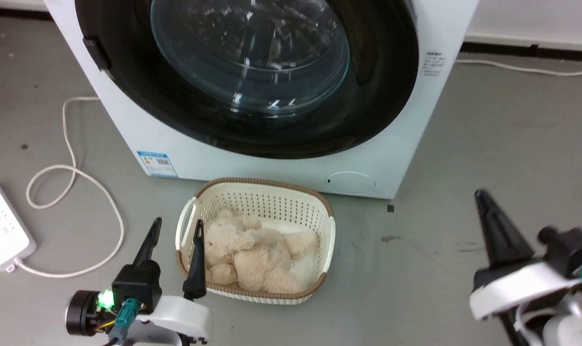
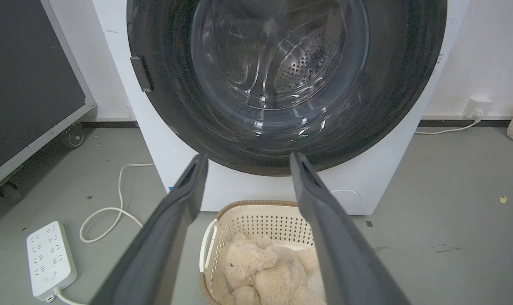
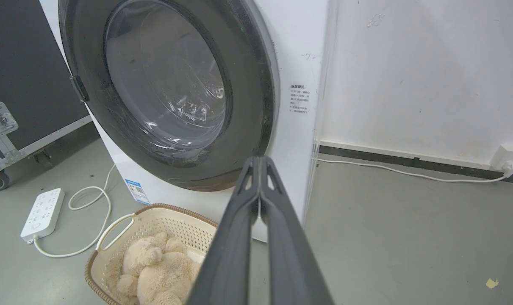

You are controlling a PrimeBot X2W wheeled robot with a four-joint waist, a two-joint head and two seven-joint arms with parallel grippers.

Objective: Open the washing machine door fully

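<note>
**Door shut, arms poised**

The washing machine door [image 1: 252,77] sits closed, flush on the washing machine [image 1: 271,168] at the floor's [image 1: 488,144] far edge, with its handle tab [image 1: 96,52] on our left. Our right jaws are pinched together on nothing, likely to make a slim point for that tab. The left jaws gape empty near the left rim of the laundry basket [image 1: 327,211], where a plush bear [image 1: 252,252] waits.

soft light, faint shadows

bright, diffuse light; shadows on the floor [image 1: 464,144] are faint. white glints streak the glass of the washing machine door [image 1: 250,62]. wrist views bow straight lines near their edges. the head view is slightly soft.
</note>
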